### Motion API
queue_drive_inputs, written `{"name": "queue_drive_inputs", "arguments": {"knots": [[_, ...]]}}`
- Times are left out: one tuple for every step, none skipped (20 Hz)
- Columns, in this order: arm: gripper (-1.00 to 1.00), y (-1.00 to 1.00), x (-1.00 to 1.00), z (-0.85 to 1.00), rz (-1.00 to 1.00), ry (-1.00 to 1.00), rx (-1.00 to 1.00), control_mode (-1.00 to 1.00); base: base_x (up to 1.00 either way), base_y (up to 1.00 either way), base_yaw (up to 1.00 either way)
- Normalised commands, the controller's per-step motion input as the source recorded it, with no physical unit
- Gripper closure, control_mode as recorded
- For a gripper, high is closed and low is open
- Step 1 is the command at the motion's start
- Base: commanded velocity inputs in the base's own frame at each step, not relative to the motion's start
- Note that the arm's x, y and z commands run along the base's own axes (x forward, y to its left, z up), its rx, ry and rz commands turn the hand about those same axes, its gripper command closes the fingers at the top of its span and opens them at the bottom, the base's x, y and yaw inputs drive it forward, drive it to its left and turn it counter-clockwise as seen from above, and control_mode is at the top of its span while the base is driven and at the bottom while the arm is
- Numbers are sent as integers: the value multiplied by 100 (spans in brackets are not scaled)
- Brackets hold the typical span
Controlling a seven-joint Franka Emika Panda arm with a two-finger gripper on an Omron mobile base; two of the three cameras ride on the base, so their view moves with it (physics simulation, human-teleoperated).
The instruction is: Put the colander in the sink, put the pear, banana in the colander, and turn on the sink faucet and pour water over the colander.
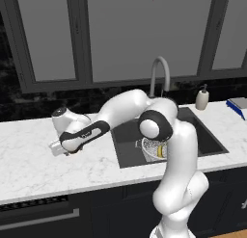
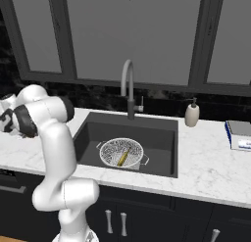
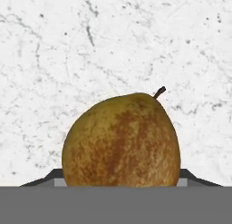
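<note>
Pear (image 3: 121,141) fills the hand view, golden-brown and speckled, its short stem pointing up and to the right, with white marble behind it. The gripper (image 3: 118,177) has it: the two dark fingertips (image 3: 53,175) press against the fruit's left and right flanks, closed on the pear with no gap on either side. Whether the fruit rests on the stone or is just clear of it, I cannot tell.

Now the wider scene, biggest first. The marble counter (image 1: 43,169) runs the full width, with dark cabinets below it and a row of grey window panels above it at the far wall. The white arm (image 1: 178,150) rises near the sink's near edge and folds far out to the left. In the left base view the gripper (image 1: 60,148) hangs low over the counter, well left of the basin.

The sink (image 2: 157,133) is a dark grey recessed rectangle in the middle of the counter. Behind its far edge stands the sink faucet (image 2: 128,84), a tall grey gooseneck, its spout arching forward over the basin.

On the sink floor, toward the near side, sits the colander (image 2: 110,150), upright, round and perforated, with small handles at its sides. The banana (image 2: 122,157) lies inside it, yellow and slanted across the bowl.

Right of the sink, near the far wall, a small white soap bottle (image 2: 192,113) stands upright on the counter. Farther right lies a flat blue-edged object (image 2: 238,133).
</note>
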Motion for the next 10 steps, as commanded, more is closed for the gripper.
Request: {"name": "queue_drive_inputs", "arguments": {"knots": [[100, -55, -65, 54, -2, -5, 11, -100, 0, 0, 0], [100, -55, -75, 55, -4, -6, 9, -100, 0, 0, 0], [100, -62, -77, 61, -6, -6, 9, -100, 0, 0, 0], [100, -70, -84, 61, -9, -7, 8, -100, 0, 0, 0], [100, -76, -84, 64, -11, -7, 9, -100, 0, 0, 0], [100, -79, -85, 64, -12, -8, 9, -100, 0, 0, 0], [100, -90, -82, 64, -16, -7, 8, -100, 0, 0, 0], [100, -91, -72, 61, -17, -5, 7, -100, 0, 0, 0], [100, -97, -56, 55, -19, -2, 5, -100, 0, 0, 0], [100, -98, -44, 54, -20, -1, 4, -100, 0, 0, 0]]}}
